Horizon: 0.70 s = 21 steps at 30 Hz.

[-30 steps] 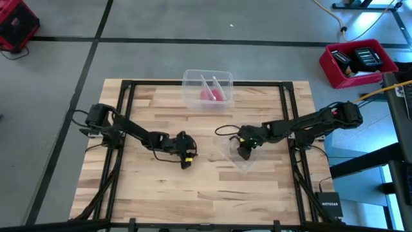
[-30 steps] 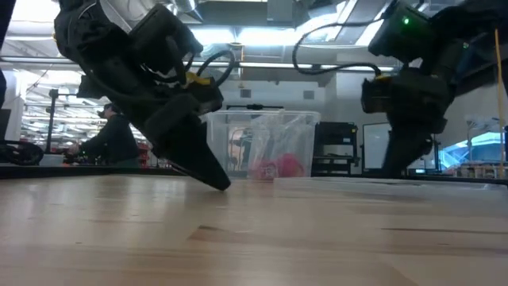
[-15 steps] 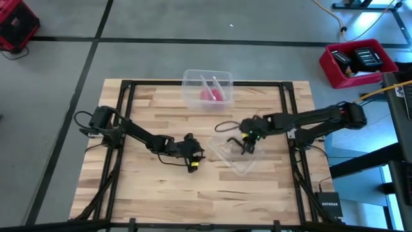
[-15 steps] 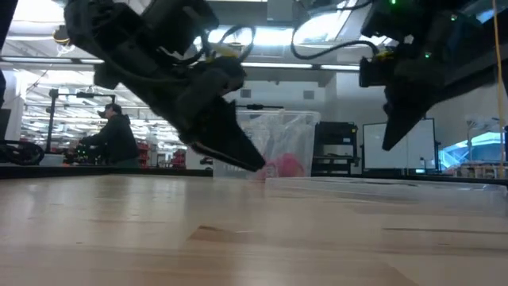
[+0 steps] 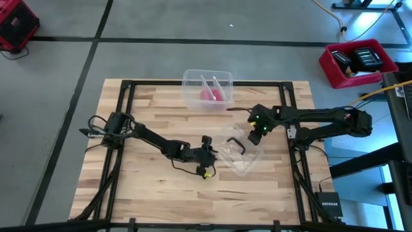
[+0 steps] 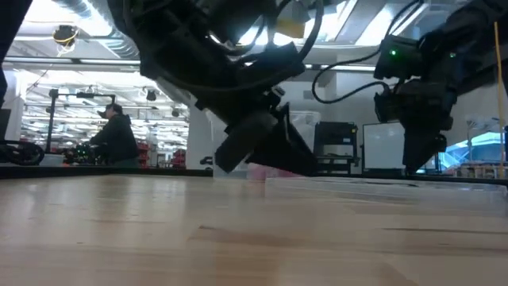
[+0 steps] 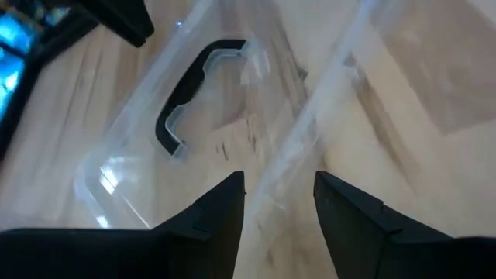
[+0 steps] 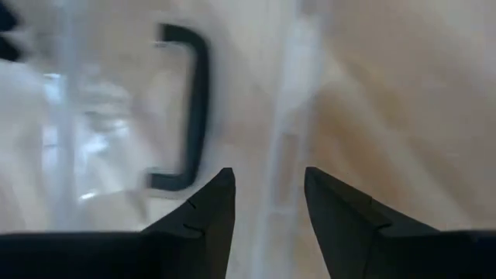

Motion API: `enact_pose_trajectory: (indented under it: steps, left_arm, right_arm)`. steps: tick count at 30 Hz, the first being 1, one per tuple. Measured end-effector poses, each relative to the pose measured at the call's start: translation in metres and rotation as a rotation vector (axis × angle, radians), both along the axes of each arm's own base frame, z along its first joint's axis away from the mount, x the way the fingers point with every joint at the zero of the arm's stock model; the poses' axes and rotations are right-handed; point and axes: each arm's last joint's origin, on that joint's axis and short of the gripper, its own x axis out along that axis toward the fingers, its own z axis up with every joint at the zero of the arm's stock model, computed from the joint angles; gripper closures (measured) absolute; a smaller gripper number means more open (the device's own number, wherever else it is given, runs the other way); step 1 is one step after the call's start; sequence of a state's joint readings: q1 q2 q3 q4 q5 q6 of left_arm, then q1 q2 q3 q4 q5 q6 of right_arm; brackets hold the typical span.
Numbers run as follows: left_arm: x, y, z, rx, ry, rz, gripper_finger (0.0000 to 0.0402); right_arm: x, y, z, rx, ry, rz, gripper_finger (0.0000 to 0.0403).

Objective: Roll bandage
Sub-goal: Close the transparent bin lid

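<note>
The pink bandage (image 5: 209,95) lies inside the clear plastic box (image 5: 191,78) at the table's far middle; a bit of pink shows low behind my left arm in the low view (image 6: 258,169). A clear lid (image 5: 246,162) with a black handle (image 5: 237,147) lies flat on the table right of centre. My left gripper (image 5: 214,154) is open at the lid's left edge, its fingers above the rim (image 7: 288,147). My right gripper (image 5: 255,136) is open at the lid's far right edge, its fingers above that rim (image 8: 283,132). My left gripper's open fingers hover above the lid's rim; they do not touch it. My right gripper's open fingers hover above the lid's rim on the opposite side; they do not touch it.
A black frame (image 5: 283,96) runs around the wooden tabletop. A red bin (image 5: 335,74) stands on the floor beyond the table's far right corner. In the low view a person (image 6: 115,139) is in the room far behind the table.
My left gripper has gone toward the table's right and near edges, up to the lid's left edge. My right gripper has left the lid's middle and gone toward the far right to above the lid's edge, so the black handle now shows.
</note>
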State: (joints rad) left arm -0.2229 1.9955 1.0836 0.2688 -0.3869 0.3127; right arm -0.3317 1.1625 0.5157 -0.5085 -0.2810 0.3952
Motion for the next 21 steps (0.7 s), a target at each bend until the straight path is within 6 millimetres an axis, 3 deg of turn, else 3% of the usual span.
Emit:
enact_pose_trajectory:
  steps: [4, 12, 21]
  left_arm:
    - [0.002, 0.001, -0.004, 0.098, 0.04, -0.059, 0.0254]
    - [0.006, 0.007, -0.019, 0.144, 0.07, -0.078, 0.0254]
    - [0.008, 0.01, -0.024, 0.121, 0.06, -0.062, 0.0254]
  right_arm:
    - [-0.001, -0.001, -0.008, 0.105, -0.1, 0.011, 0.0245]
    - [-0.01, -0.001, -0.027, 0.1, -0.129, -0.028, 0.0245]
    - [-0.008, -0.001, -0.027, 0.077, -0.198, -0.02, 0.024]
